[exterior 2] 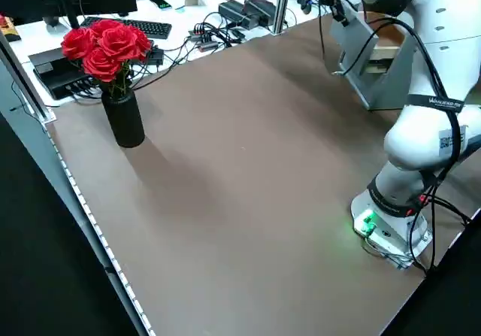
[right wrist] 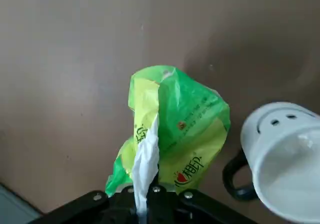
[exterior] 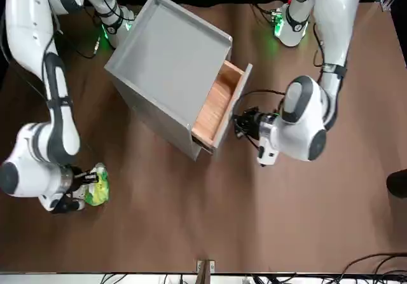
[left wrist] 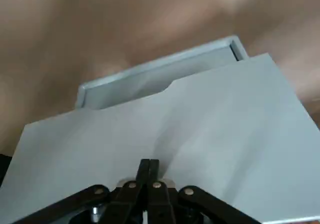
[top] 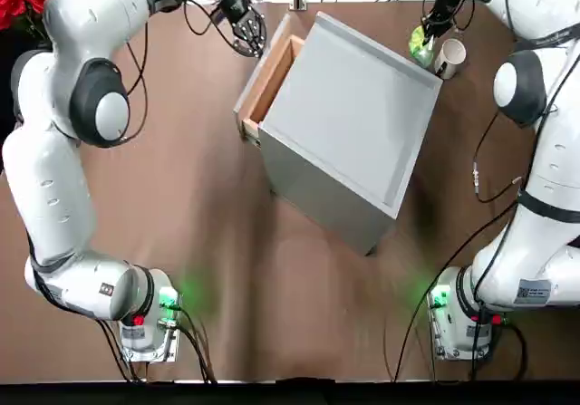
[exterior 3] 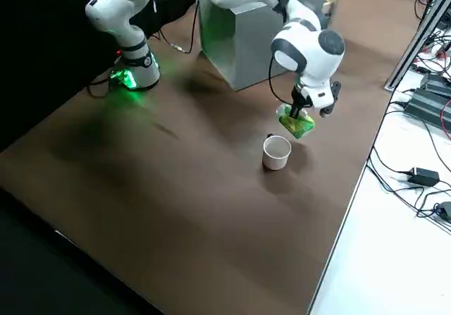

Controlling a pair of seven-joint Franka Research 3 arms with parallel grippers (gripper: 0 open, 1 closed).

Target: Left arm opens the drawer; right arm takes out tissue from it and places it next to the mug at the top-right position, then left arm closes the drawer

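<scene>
Right gripper: closed on the white tissue tuft at the tissue packet's top, hanging at about 1 o'clock on the table in the top view.
Tissue packet: held just beside the mug; whether its base touches the table is hard to tell.
Handling: probably light, soft and crinkly, with a slick film; the tuft could tear or slide out, so the packet's body would be the safer hold.
Left gripper: fingers pressed together, holding nothing, at the drawer's grey front around 11 o'clock.
Drawer: open, wooden inside showing, not yet pushed into the cabinet.
</scene>
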